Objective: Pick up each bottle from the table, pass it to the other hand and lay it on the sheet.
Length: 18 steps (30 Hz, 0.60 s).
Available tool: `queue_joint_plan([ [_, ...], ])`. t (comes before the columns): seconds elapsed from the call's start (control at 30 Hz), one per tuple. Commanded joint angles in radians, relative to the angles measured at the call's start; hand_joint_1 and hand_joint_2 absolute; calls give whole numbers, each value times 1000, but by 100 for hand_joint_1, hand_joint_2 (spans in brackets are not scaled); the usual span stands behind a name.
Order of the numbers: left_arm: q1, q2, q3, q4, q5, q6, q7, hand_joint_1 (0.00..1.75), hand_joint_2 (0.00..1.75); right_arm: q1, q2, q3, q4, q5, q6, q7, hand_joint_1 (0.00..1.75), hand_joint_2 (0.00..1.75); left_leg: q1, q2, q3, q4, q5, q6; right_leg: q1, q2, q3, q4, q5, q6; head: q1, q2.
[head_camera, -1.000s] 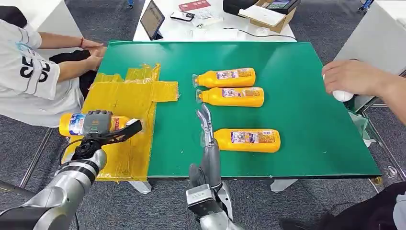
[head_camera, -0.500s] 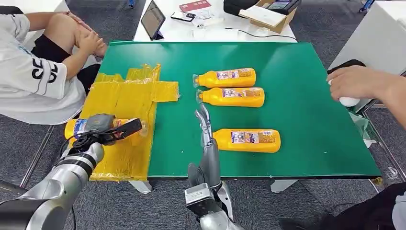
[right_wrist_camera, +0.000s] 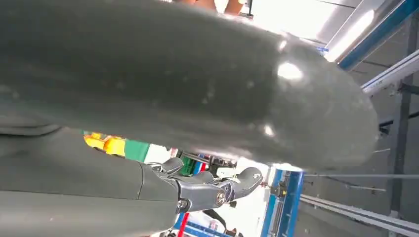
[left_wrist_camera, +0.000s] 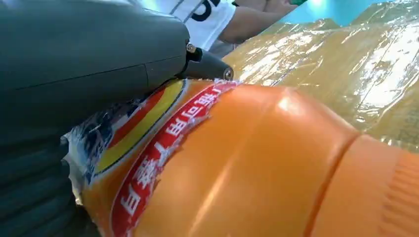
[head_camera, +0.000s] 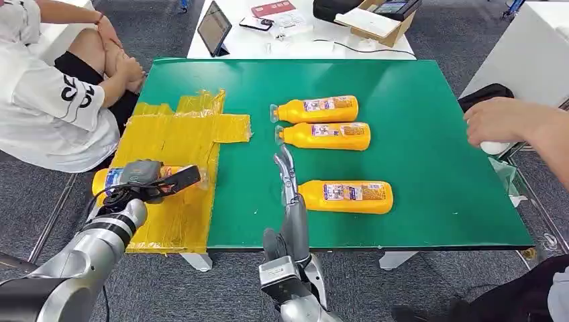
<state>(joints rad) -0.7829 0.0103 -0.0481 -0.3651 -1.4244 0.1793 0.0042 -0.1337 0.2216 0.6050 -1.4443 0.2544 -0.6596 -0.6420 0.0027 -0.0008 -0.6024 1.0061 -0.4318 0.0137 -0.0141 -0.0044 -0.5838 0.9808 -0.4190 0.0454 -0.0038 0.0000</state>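
My left hand [head_camera: 144, 178] grips an orange bottle [head_camera: 109, 178] lying sideways low over the near left part of the yellow sheet [head_camera: 181, 141]; the left wrist view shows the bottle [left_wrist_camera: 257, 163] close up against my fingers [left_wrist_camera: 89, 64]. My right hand [head_camera: 288, 181] stands upright with straight fingers and nothing in it, just left of the nearest orange bottle [head_camera: 349, 196] on the green table [head_camera: 429, 154]. Two more orange bottles [head_camera: 317, 109] [head_camera: 325, 135] lie side by side farther back.
A seated person [head_camera: 47, 100] is at the table's left edge. Another person's hand [head_camera: 500, 121] holds a white object at the right edge. A white desk [head_camera: 295, 30] with a tablet, phone and box stands behind the table.
My left hand has lowered the bottle toward the sheet. The seated person has drawn their arms back from the table. The person's hand on the right has shifted further right. My right hand stays still.
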Motion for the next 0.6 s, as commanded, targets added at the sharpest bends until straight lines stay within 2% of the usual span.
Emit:
queue_joint_plan([
  [0.03, -22, -31, 24, 76, 58, -86, -50, 0, 175, -9, -8, -34, 52, 6, 2, 0, 0, 0, 0, -1, 3, -1, 0, 0, 0, 0, 3, -1, -1, -1, 0, 0],
  [0.17, -25, -47, 27, 79, 95, -131, -62, 0, 175, -7, -5, -42, 61, 19, -21, -13, 0, 0, 0, -1, 4, -1, 0, 0, 0, -1, 5, -2, -1, -1, 0, 0],
  [0.2, -25, -50, 9, 79, 99, -147, -77, 0, 0, -1, 9, -70, 56, 45, -39, -40, 0, 0, 0, -1, 3, -1, 0, 0, 0, -1, 3, -1, 0, -1, 0, 0],
  [0.33, -20, -65, 18, 82, 151, -202, -101, 0, 0, 9, 29, -156, 15, 59, -39, -38, 0, 0, 0, -2, 3, -1, 0, 0, 0, -1, 3, -1, -1, -1, 0, 0],
  [0.6, -33, -70, 7, 74, 200, -216, -128, 0, 0, 9, 33, -171, 33, 63, -39, -53, 0, 0, 0, -3, 5, -1, 0, 0, 0, -2, 6, -1, 0, -1, 0, 0],
])
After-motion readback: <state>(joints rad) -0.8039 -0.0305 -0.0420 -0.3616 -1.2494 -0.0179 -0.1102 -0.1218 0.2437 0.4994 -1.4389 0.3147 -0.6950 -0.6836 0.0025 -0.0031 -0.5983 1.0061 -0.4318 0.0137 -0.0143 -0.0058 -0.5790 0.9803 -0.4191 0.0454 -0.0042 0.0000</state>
